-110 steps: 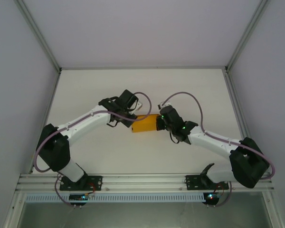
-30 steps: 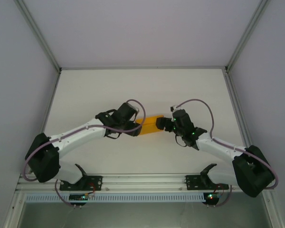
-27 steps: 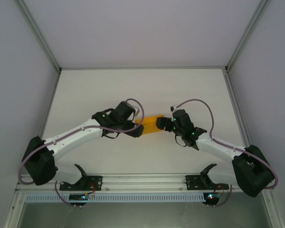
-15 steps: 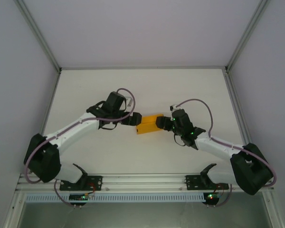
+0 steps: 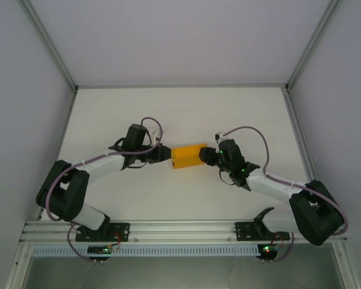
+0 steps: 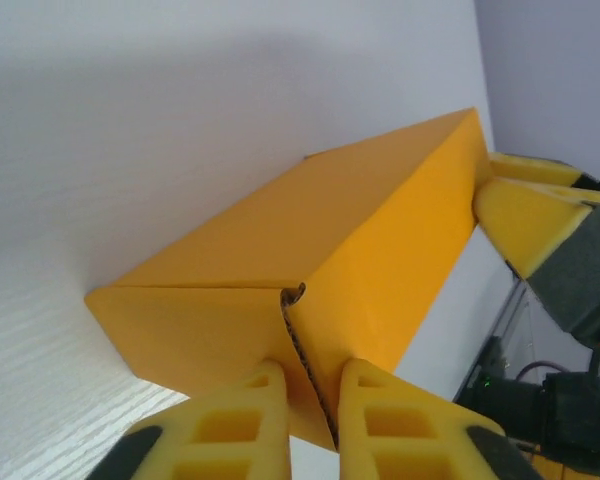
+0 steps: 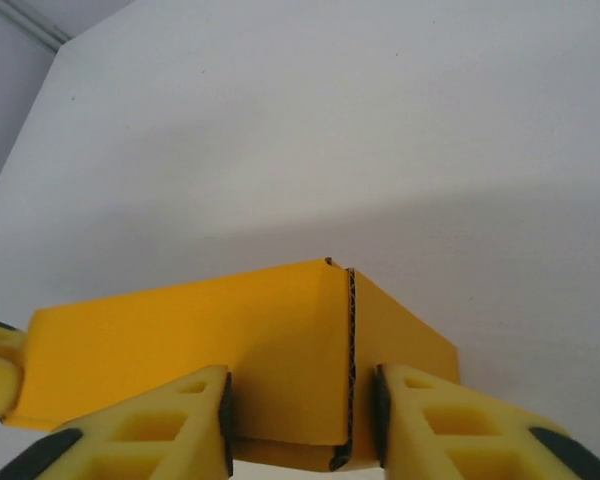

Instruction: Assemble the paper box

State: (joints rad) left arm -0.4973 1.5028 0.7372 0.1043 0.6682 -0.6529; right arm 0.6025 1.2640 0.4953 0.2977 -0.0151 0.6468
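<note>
**Paper box [image 5: 189, 155] in the air above mid-desk [image 5: 180, 114], a gripper holding each end.**
The left gripper [image 6: 310, 375] is pinching its jaws together on a corrugated flap edge at the box's left end, and the right gripper [image 7: 300, 385] is clamping its jaws across the other end. Pale lilac-grey walls [image 5: 24, 90] are enclosing the bare white desk, with aluminium posts [image 5: 48, 43] rising from its far corners.
</note>
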